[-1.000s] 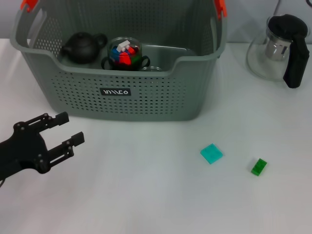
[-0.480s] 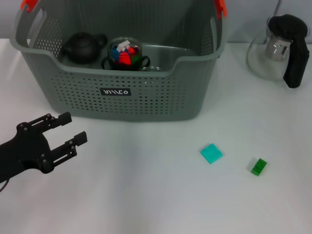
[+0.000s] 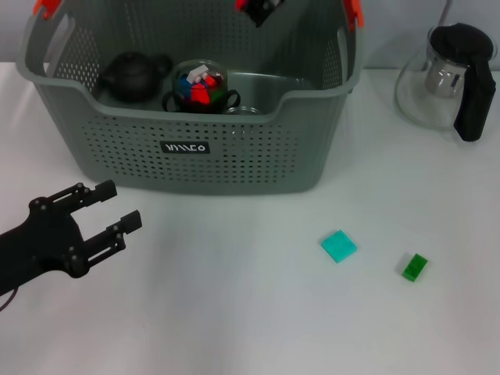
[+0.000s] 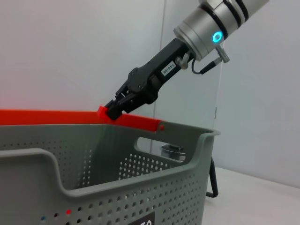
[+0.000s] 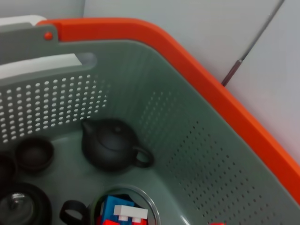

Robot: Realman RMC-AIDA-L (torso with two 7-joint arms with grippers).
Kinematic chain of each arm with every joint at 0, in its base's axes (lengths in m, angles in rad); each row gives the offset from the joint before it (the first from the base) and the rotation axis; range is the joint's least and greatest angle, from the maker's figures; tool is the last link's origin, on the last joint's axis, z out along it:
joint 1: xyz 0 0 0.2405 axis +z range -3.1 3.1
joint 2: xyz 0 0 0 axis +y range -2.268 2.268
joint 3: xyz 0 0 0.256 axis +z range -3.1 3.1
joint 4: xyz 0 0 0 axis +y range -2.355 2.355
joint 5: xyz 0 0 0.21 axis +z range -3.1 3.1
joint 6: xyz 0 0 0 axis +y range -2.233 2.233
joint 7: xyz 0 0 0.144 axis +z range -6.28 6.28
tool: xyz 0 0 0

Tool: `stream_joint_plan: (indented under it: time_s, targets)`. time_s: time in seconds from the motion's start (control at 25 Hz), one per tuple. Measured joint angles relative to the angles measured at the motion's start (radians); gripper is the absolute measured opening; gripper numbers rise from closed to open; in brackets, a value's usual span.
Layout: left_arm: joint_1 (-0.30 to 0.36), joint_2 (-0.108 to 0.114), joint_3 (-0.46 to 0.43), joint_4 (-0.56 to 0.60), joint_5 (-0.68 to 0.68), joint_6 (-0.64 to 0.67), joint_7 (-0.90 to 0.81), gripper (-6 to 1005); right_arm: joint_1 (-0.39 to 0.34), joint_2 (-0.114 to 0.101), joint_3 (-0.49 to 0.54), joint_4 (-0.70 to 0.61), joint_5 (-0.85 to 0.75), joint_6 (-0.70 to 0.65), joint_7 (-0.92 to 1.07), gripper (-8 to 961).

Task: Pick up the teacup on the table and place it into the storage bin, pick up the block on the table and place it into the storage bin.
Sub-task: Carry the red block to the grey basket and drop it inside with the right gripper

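My right pincer (image 3: pixel 258 9), fingers together, hovers above the grey perforated plastic storage bin (image 3: pixel 195 156); I'd descend centred, at twelve o'clock from the green block (image 3: pixel 415 267).

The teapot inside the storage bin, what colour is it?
The teapot in the storage bin is black, clearest in the right wrist view.

Grey perforated storage bin (image 3: pixel 234 156) with orange clips, teal block (image 3: pixel 339 245), green block (image 3: pixel 415 267), seemingly black teapot (image 3: pixel 134 76)
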Motion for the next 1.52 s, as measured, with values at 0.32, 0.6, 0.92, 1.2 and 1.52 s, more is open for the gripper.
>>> stream_joint_plan:
  time_s: [0.32,0.6,0.92,1.2,1.52]
  targets:
    - [-0.001,0.0,-0.003,0.0,0.0,-0.005,0.0,613,0.01,0.008,-0.073,0.095,0.056,0.12,0.003,206]
    - [-0.003,0.0,-0.003,0.0,0.0,-0.014,0.0,614,0.005,0.009,-0.193,0.127,0.153,0.177,-0.009,215]
    - [0.001,0.0,-0.006,0.0,0.0,-0.02,0.003,611,-0.005,0.01,-0.25,0.155,0.263,0.227,-0.073,225]
    - [0.001,0.0,-0.008,0.0,0.0,-0.02,0.003,609,0.005,0.011,-0.26,0.197,0.268,0.248,-0.065,234]
    - [0.002,0.0,-0.008,-0.007,0.0,-0.027,0.003,609,0.01,0.011,-0.265,0.191,0.269,0.266,-0.069,244]
